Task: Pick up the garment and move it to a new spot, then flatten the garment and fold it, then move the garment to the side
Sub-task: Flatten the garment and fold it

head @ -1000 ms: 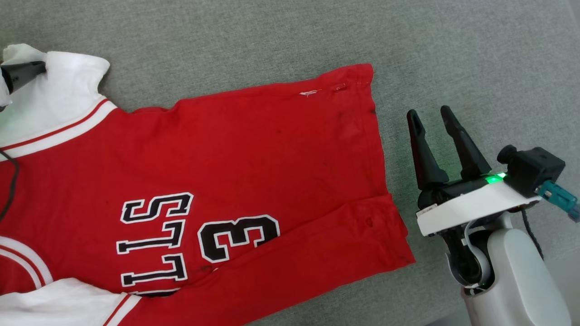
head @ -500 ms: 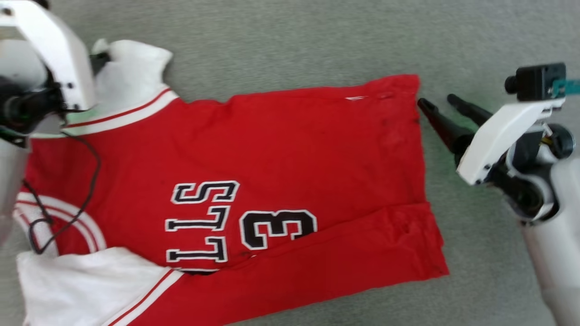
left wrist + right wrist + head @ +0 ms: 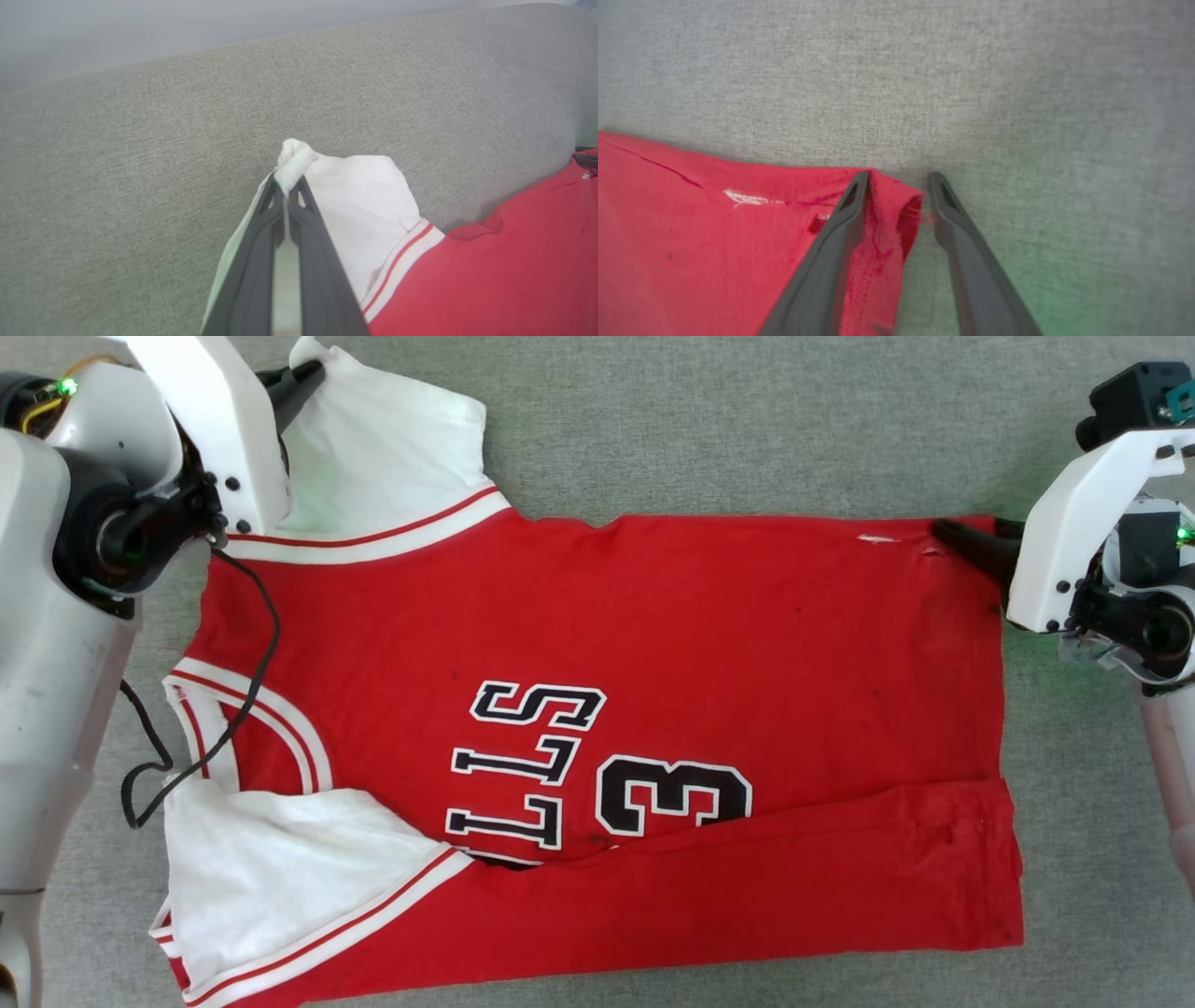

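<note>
Nearest the robot, the garment (image 3: 653, 635), a red jersey-style knit shirt with white short sleeves and red-and-white striped trim, has its near long side doubled over. A red band of cloth lies along that edge and covers the bottom of the black, white-outlined lettering, so "LLS" and "3" are what reads. At the near left corner one white sleeve lies rumpled but flat.

The garment rests on a grey, coarsely woven fabric surface (image 3: 747, 420). Its long axis runs left to right, with the striped collar toward the robot's left and the hem toward its right.

The far long edge is what the next move turns on, and each arm sits at its own end of it. At the far left, the left fingers (image 3: 254, 261) are pressed together, pinching the bunched tip of the far white sleeve. At the far right hem corner, the right fingers (image 3: 831, 252) are spread. One lies on top of the red cloth and the other rests on the grey surface just beside the hem, so the corner sits between them, not yet clamped.

The cloth looks thin and limp. Held by two corners it would likely sag between them, and the rough weave may drag at it.
</note>
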You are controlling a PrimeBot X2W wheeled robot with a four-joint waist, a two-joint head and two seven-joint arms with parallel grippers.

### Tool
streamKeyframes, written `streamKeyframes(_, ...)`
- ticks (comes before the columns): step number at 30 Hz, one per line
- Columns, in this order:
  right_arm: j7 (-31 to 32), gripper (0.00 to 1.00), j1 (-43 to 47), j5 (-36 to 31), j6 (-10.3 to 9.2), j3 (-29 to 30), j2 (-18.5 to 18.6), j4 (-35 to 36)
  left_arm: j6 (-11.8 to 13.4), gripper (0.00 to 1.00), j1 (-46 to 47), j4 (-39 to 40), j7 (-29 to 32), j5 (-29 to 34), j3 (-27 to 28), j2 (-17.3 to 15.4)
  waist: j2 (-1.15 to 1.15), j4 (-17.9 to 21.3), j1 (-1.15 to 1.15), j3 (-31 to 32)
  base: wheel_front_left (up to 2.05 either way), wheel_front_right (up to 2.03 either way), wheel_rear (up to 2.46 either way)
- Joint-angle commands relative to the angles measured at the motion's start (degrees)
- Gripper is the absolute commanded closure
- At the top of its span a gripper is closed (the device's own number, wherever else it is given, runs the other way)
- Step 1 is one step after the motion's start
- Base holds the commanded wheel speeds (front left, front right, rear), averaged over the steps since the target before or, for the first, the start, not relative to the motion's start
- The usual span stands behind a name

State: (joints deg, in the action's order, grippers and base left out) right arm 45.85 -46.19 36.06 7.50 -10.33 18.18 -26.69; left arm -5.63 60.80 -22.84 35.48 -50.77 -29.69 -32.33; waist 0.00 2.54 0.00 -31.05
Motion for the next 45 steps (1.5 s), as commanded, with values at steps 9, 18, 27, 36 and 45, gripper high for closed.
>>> streamKeyframes(9, -4.81, 1.00, 2.55, -4.61, -0.01, 0.21, 0.42, 1.95, 0.39, 1.00, -6.09, 0.84, -7.65, -0.62, 1.75, 0.21, 0.00, -1.86, 0.00, 4.73, 0.00, 0.00, 0.00)
streamKeyframes(18, -11.71, 1.00, 11.41, -6.57, -0.02, 5.63, 0.72, 7.86, 3.76, 1.00, -23.71, 7.83, -19.39, -4.63, 8.09, -2.08, 0.00, -3.83, 0.00, 12.57, 0.00, 0.00, 0.00)
streamKeyframes(27, -14.66, 1.00, 26.04, -6.21, -0.03, 10.29, -2.22, 12.46, 8.30, 1.00, -46.06, 14.94, -24.63, -8.46, 10.66, -2.76, 0.00, -4.82, 0.00, 18.03, 0.00, 0.00, 0.00)
streamKeyframes(36, -16.81, 0.68, 38.10, -5.55, -0.03, 12.08, -6.76, 11.46, 11.48, 0.85, -59.62, 14.06, -26.75, -12.77, 11.26, 0.24, 0.00, -3.29, 0.00, 20.75, 0.00, 0.00, 0.00)
streamKeyframes(45, -23.63, 0.00, 41.63, -4.42, -0.04, 9.81, -6.54, 11.42, 13.15, 0.00, -59.13, 10.62, -35.82, -7.44, 10.86, 2.90, 0.00, -1.19, 0.00, 22.53, 0.00, 0.00, 0.00)
